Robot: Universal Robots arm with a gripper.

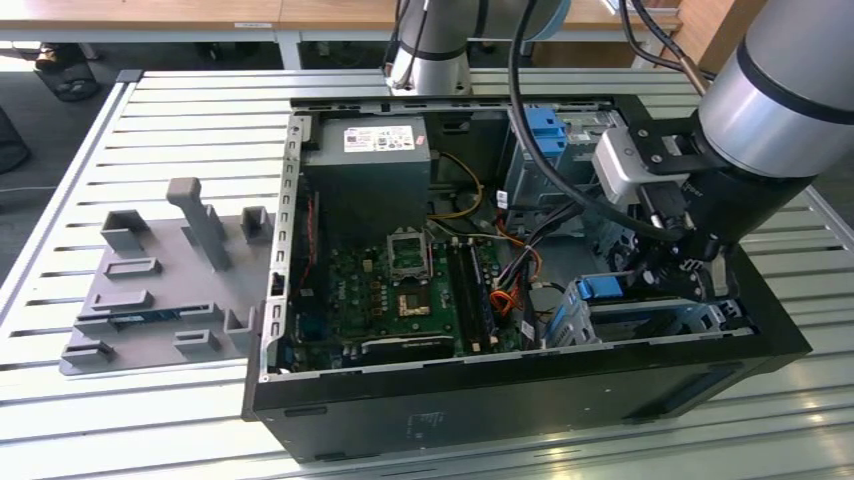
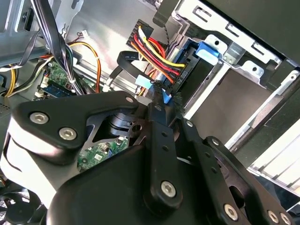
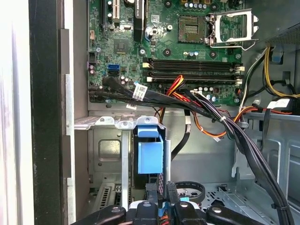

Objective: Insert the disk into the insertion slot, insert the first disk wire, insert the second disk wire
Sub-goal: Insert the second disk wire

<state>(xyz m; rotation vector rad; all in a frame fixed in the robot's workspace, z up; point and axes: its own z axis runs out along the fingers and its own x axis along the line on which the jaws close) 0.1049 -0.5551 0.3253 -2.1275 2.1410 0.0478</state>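
Blue-framed disk (image 3: 150, 157) seated in insertion slot (image 3: 105, 161), gripper (image 3: 164, 199) clamped on wire connector.

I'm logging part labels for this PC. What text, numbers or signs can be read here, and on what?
White label on the power supply: print too small to read.
White tag on the black cable: too blurred to read.
Motherboard markings: too small to read.

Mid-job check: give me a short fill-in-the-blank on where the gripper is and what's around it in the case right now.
1. The gripper is inside the open computer ____.
2. The plastic tab just ahead of the gripper is ____ in colour.
3. The empty CPU socket sits on the green ____.

Missing words: case; blue; motherboard
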